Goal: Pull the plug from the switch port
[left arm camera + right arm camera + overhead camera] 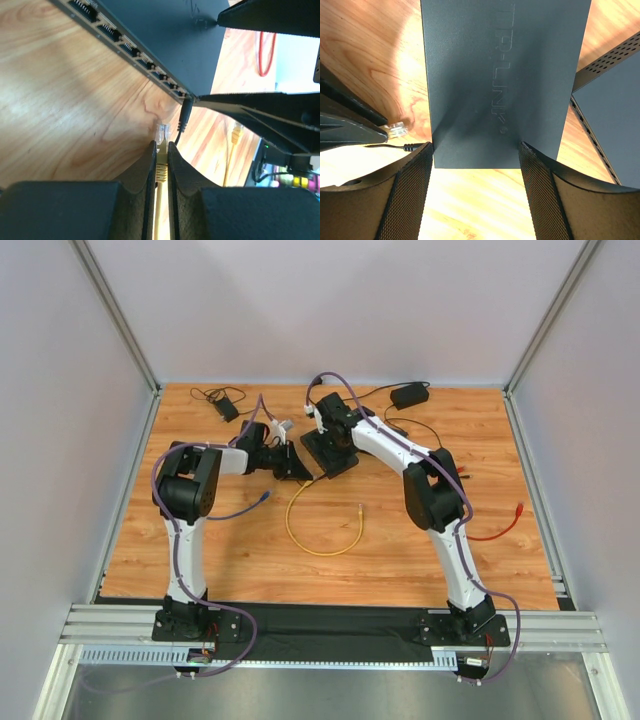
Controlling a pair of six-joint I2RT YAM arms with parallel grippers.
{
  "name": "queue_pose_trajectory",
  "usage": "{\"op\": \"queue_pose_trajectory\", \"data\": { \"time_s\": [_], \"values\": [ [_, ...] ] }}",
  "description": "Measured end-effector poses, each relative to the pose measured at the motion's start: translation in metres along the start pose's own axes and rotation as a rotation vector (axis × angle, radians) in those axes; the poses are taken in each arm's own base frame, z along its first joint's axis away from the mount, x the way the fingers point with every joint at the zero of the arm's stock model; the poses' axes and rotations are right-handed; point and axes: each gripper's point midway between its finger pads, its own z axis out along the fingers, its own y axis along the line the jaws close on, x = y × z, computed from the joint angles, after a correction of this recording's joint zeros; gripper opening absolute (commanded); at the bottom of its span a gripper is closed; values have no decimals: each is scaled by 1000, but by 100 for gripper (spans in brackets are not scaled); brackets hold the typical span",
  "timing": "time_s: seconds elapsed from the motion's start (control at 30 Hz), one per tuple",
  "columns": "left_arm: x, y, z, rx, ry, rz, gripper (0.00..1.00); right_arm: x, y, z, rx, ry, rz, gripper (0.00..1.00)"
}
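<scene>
On the wooden table (400,550), the overhead view hides what the left wrist view shows: the plug (161,134) lies just outside the switch (170,35) ports (145,62), pinched in the left gripper (161,150). The right gripper (475,148) clamps the switch.

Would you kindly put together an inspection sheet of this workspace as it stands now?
Surface: wooden table top, no spills seen.
Job's things: TP-Link switch lies flat; the clear plug is out of the port row and apart from the switch.
Clutter: vented dark box beside the switch; two black power adapters at the far edge.
Grippers: left gripper shut on the plug; right gripper shut across the switch's sides.
Cables: yellow cable runs back from the plug; red cable on the right; black power lead at the switch's corner.
Surroundings: grey walls in an aluminium frame; colourful items beyond the table edge.
</scene>
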Motion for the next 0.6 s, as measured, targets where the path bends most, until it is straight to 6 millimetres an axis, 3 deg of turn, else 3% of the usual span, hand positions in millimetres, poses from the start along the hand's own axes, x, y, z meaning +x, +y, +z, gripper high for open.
{"op": "queue_pose_trajectory", "data": {
  "time_s": [0.23, 0.47, 0.6],
  "values": [
    [-5, -9, -14, -53, -75, 53, 0, -1, 0, 0, -7, -2, 3, 70],
    [-30, -39, -38, -77, -200, 162, 0, -5, 0, 1, -14, -17, 7, 70],
    [-39, -46, -50, -130, -237, 194, 0, -7, 1, 1, -25, -25, 8, 70]
  ]
}}
